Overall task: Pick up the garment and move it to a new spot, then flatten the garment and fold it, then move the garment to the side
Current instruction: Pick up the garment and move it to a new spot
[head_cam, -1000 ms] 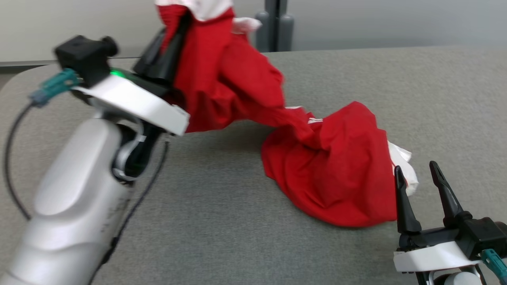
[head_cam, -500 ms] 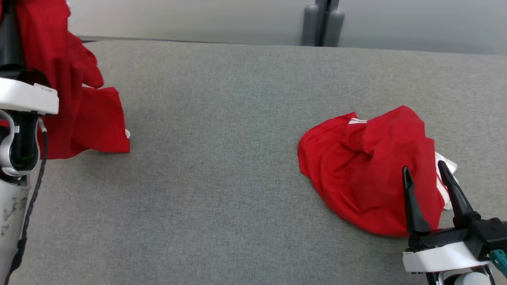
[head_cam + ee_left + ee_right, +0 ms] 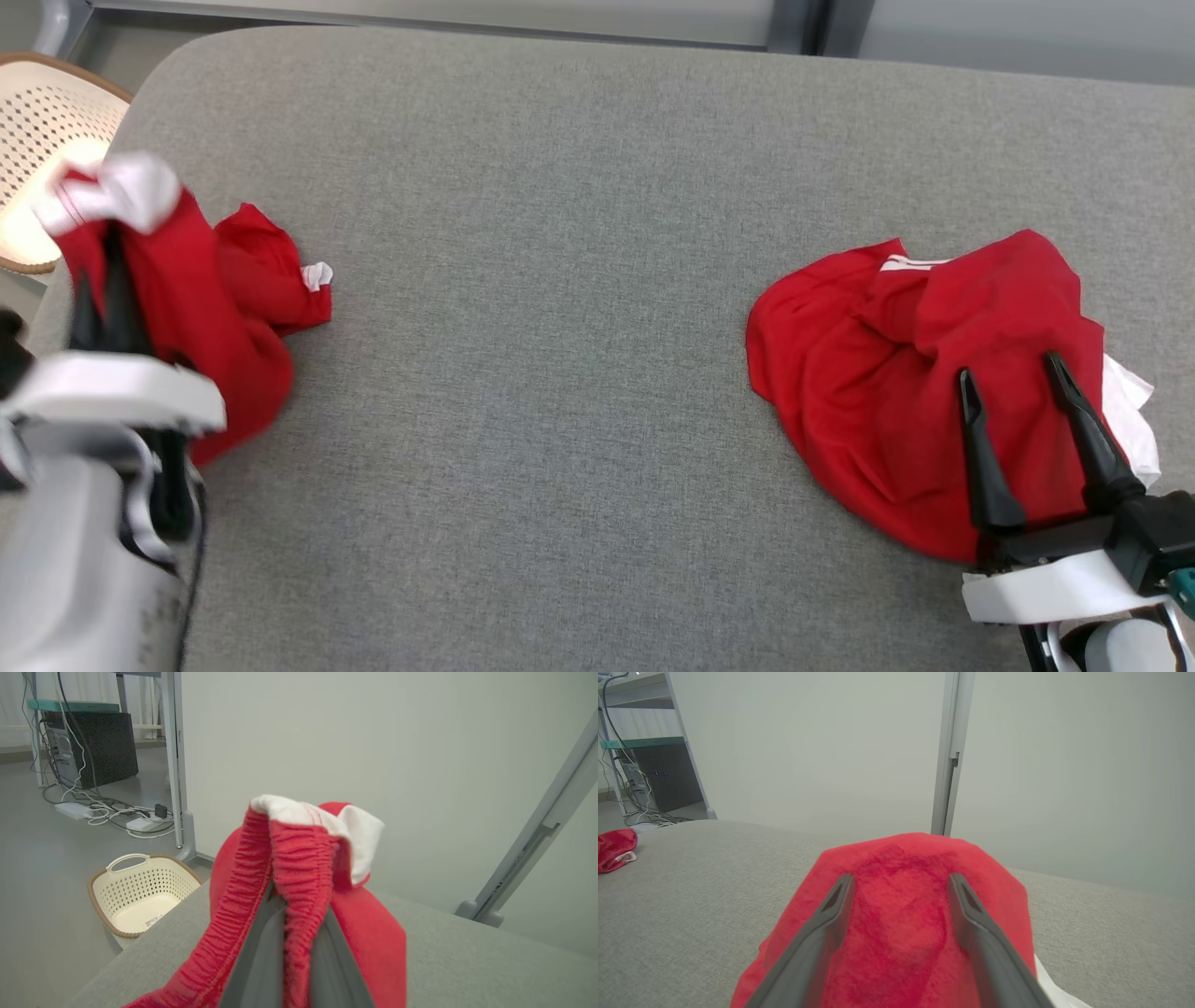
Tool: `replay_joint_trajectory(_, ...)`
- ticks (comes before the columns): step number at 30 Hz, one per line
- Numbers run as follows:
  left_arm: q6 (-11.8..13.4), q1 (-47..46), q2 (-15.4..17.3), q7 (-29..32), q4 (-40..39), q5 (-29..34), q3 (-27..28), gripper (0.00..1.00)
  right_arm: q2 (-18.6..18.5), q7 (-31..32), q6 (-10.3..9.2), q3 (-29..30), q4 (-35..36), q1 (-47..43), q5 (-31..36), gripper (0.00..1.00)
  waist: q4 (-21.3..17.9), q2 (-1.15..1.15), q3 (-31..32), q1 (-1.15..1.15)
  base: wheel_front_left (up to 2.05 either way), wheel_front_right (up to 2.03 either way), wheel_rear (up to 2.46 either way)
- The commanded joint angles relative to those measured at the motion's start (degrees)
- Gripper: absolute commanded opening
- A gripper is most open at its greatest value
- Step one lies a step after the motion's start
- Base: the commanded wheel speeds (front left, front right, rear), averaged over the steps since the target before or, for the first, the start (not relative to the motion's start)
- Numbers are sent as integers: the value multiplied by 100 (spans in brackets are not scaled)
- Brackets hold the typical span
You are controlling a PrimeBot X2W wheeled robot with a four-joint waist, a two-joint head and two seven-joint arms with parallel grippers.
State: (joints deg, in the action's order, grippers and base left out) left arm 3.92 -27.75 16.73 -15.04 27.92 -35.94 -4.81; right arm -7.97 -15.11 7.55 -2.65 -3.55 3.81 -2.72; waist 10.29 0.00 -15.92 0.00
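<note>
Pinching the red garment (image 3: 299, 858), left fingers (image 3: 257, 961) hover near a basket (image 3: 159, 882); right fingers (image 3: 822, 938) spread wide.

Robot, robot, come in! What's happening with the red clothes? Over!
Left gripper shut on red garment, near left edge of table. Right gripper open over second red pile. Nothing blocking.

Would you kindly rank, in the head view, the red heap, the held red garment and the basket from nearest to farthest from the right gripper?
1. red heap: right side, directly at the right gripper.
2. held red garment: far left side.
3. basket: upper left corner of the view.
</note>
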Motion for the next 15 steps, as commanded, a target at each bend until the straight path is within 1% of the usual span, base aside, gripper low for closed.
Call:
replay_joint_trajectory(1, -18, 110, -66, -14, 96, 112, 77, 0, -38, -5, -12, -23, -44, -44, 1, 100, 21, 0, 56, 0, 0, 0, 0)
replay_joint_trajectory(4, -3, 311, -305, -16, 480, 307, 365, 0, -58, -6, -12, -74, -64, -99, -4, 100, 18, 0, 192, 0, 0, 0, 0)
replay_joint_trajectory(5, -12, 354, -367, -15, 596, 367, 459, 25, -58, -5, -12, -82, -68, -108, -5, 100, 10, 0, 243, 0, 0, 0, 0)
replay_joint_trajectory(6, -43, 390, -432, -15, 698, 417, 542, 54, -56, -6, -12, -90, -77, -122, -8, 100, 3, 0, 313, 0, 0, 0, 0)
replay_joint_trajectory(7, -59, 404, -471, -15, 734, 481, 652, 100, -52, -5, -12, -111, -81, -135, -12, 100, -7, 0, 378, 0, 0, 0, 0)
replay_joint_trajectory(9, -120, 484, -523, -16, 647, 654, 855, 100, -24, -6, -12, -177, -97, -141, -24, 100, -49, 0, 548, 0, 0, 0, 0)
replay_joint_trajectory(11, -177, 655, -545, -16, 357, 906, 1054, 100, 30, -5, -12, -249, -111, -141, -30, 100, -141, 0, 737, 0, 0, 0, 0)
replay_joint_trajectory(15, -294, 1312, -749, -14, -707, 1376, 1572, 100, 160, -6, -12, -350, -136, -147, -59, 100, -458, 0, 1118, 0, 0, 0, 0)
